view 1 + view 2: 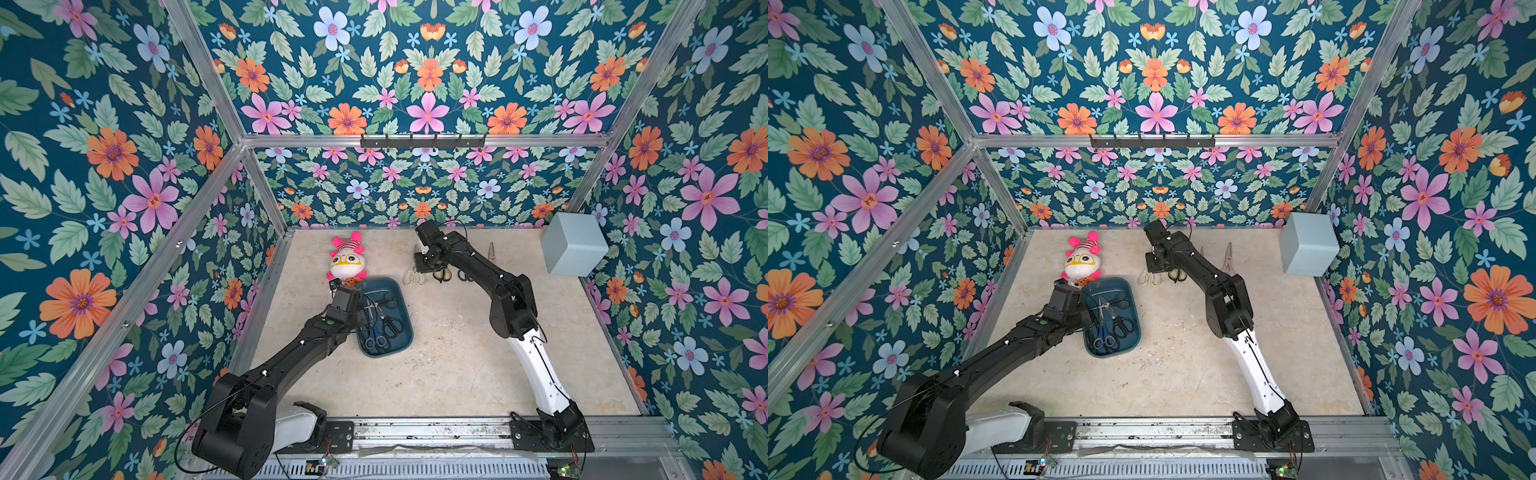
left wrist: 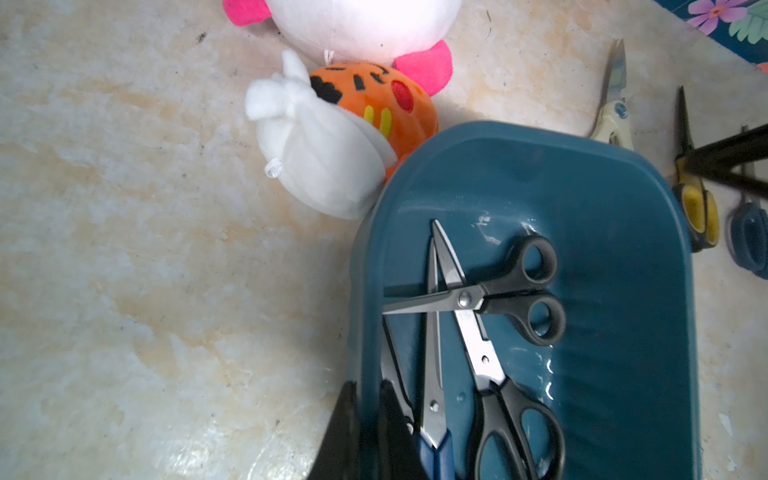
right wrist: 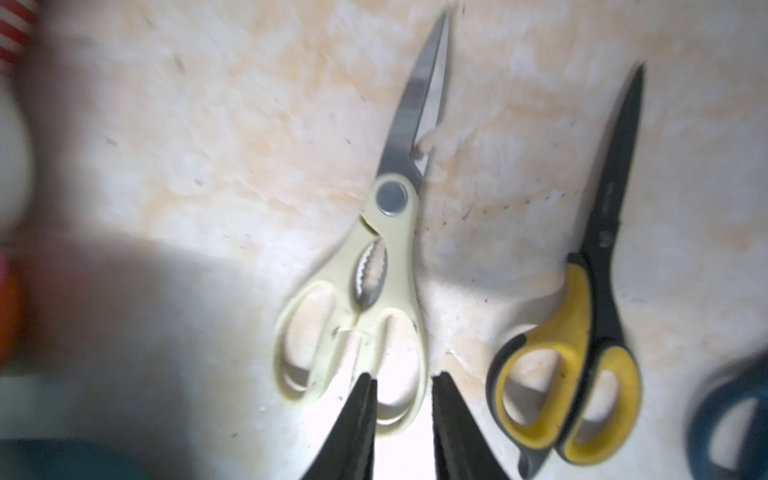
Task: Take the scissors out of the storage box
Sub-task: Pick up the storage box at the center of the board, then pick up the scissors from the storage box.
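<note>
My right gripper (image 3: 405,376) holds its jaws apart over the cream scissors (image 3: 390,249), which lie flat on the table (image 3: 208,145); I judge this pair is out. My left gripper (image 2: 369,384) pinches the storage box (image 2: 602,208) rim. The black scissors (image 2: 519,291) and others lie inside, so next I'd lift clear and fetch one.

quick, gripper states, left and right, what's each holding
left gripper: closed on the storage box wall
right gripper: open, straddling the cream scissors handle, holding nothing
</note>
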Available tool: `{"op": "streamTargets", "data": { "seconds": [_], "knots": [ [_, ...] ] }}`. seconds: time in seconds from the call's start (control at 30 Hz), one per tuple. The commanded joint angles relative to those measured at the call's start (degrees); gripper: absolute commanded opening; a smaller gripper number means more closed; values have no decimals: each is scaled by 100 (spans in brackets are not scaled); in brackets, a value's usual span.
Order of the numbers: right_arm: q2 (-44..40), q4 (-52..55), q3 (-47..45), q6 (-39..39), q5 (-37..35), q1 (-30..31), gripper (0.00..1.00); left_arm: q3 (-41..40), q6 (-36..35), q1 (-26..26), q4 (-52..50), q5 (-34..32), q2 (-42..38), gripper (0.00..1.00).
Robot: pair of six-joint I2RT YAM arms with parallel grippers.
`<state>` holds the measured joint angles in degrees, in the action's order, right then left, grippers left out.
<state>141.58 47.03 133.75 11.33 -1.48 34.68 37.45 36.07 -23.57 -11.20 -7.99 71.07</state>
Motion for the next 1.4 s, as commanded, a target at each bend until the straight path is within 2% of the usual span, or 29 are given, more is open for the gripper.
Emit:
{"op": "streamTargets", "data": {
  "seconds": [0.0,0.27,0.53,0.83,1.07,1.37],
  "knots": [
    [-301,-71,-7,20,-37,71,30,67,65,3,137,-144,10,0],
    [-1176,-123,-778,-95,147,734,30,228,189,9,31,-124,175,0],
    [-1792,-354,-1905,148,226,1552,31,210,322,6,39,-193,162,0],
    [-2102,-1022,-3273,429,748,1912,32,150,366,11,57,-221,118,0],
    [-1894,-1266,-3435,425,877,1968,33,140,383,11,48,-220,118,0],
    [-1573,-1095,-3331,361,600,1993,34,151,408,6,48,-214,90,0]
  ]
}}
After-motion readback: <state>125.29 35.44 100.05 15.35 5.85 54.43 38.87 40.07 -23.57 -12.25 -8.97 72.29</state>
